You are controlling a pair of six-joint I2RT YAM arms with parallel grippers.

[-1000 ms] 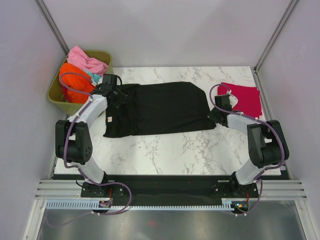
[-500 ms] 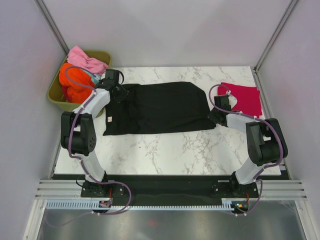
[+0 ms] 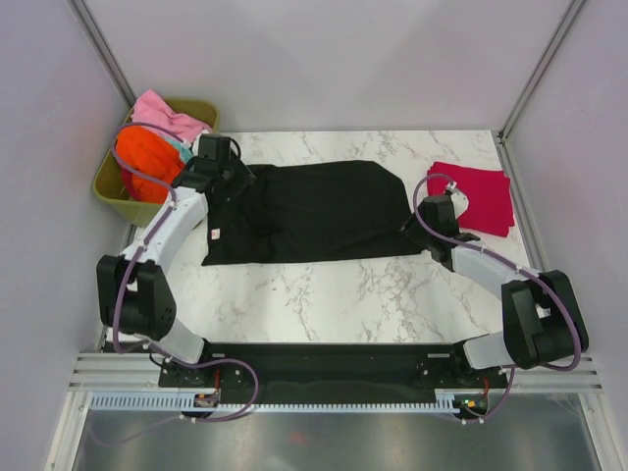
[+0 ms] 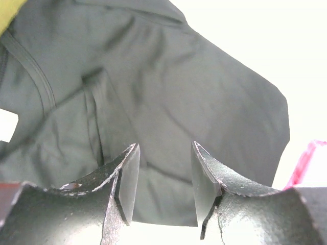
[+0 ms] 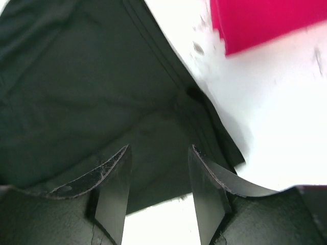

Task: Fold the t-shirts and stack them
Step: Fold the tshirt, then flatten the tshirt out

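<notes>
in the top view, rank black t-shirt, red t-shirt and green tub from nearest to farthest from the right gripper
1. black t-shirt, directly under the right gripper
2. red t-shirt, just to its right
3. green tub, far left corner

light: bright, even | shadows: soft | wrist views: table [image 4: 245, 41] blown out white, right one motion-blurred
</notes>
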